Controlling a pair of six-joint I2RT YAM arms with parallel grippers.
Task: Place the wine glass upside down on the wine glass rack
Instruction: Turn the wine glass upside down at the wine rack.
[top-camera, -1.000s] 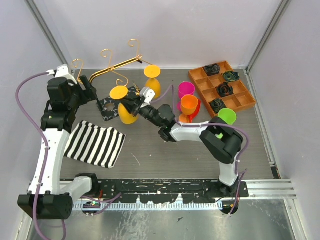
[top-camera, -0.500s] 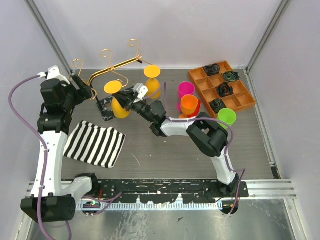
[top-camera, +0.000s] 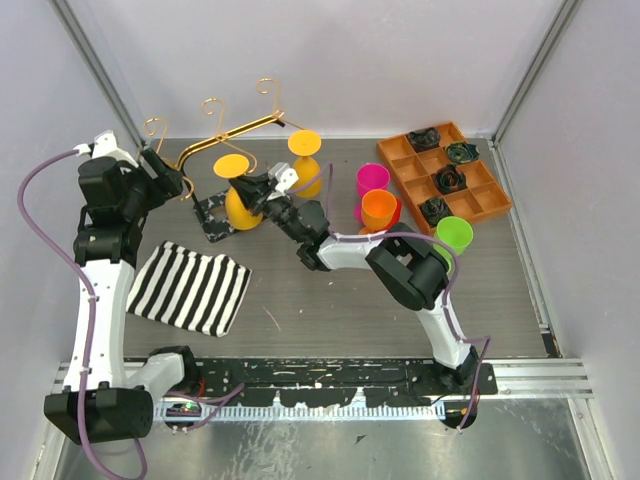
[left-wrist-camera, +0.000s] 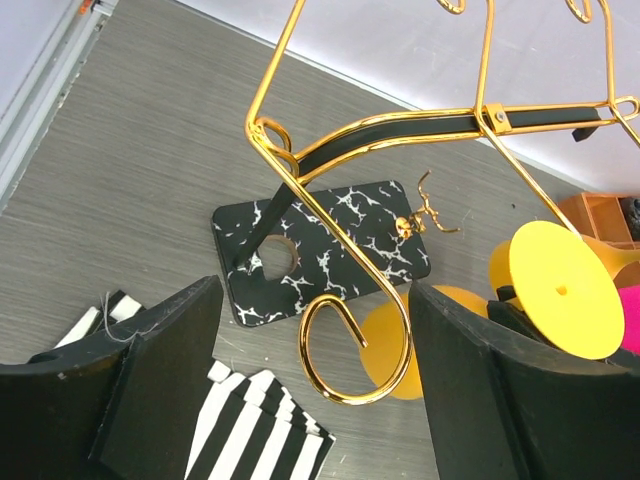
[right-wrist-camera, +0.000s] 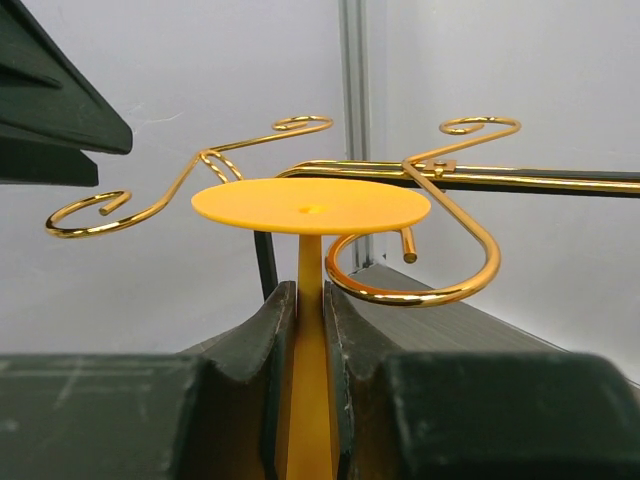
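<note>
Stem clamped in the right gripper (right-wrist-camera: 305, 300), the yellow wine glass (right-wrist-camera: 310, 207) hangs inverted, foot level with a hook of the wine glass rack (right-wrist-camera: 520, 181); left gripper (left-wrist-camera: 315, 350) gapes alongside, likely to steady it.

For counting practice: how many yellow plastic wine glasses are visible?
2. One yellow wine glass, upside down, stem in the right gripper, by the gold wire rack; the other glass, upside down, at its bar's far end.
</note>
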